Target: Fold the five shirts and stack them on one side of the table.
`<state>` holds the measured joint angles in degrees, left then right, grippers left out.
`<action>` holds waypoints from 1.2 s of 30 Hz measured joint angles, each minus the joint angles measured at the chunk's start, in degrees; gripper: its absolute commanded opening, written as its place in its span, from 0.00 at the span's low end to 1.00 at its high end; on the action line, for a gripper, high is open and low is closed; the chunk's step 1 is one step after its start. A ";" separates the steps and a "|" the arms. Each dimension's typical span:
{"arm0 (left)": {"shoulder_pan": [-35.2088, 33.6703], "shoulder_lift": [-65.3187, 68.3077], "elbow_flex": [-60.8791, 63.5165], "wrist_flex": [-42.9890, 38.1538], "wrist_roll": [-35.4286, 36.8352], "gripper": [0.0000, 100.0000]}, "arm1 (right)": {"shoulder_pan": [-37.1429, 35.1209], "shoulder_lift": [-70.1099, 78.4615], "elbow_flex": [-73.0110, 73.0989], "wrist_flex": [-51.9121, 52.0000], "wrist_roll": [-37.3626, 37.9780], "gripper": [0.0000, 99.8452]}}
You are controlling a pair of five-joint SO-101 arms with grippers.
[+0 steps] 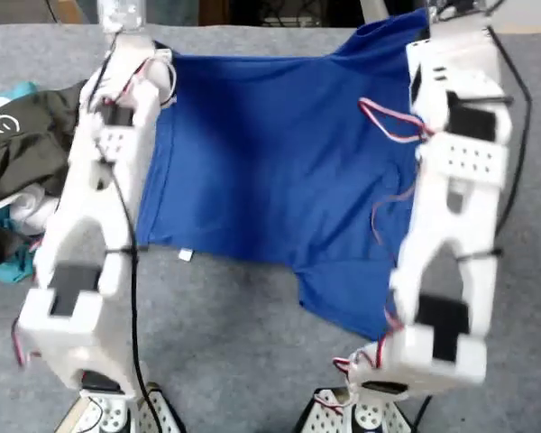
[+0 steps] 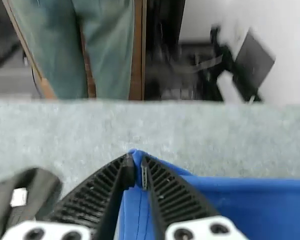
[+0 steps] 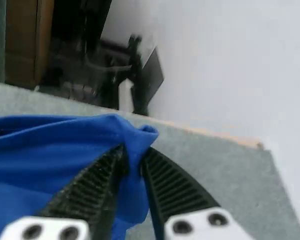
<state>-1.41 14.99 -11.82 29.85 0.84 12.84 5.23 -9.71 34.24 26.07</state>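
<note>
The blue shirt, held by its far edge.
The left gripper clamps its far-left corner, the right gripper its far-right; the rest lies nearward.

You are working at what reads as a robotics lab or workroom bench. Your table is covered in a flat grey felt-like mat. A white plastic left arm and a matching right arm, both built from blocky printed-looking parts and trailing loose red-and-white wires, stand at its near edge. Past the far edge your wrist cameras show a plain white wall, a brown wooden upright post and a black stand carrying a dark flat panel. More dark gear sits beside it, too blurred for you to tell what it is.
</note>
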 measured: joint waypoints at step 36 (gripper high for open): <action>-5.27 -19.78 38.15 32.62 -2.81 0.03 | 9.23 -40.00 46.77 44.22 22.24 0.01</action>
<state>-6.68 -4.79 26.33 62.46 -1.98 22.07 -34.77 37.05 78.46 48.31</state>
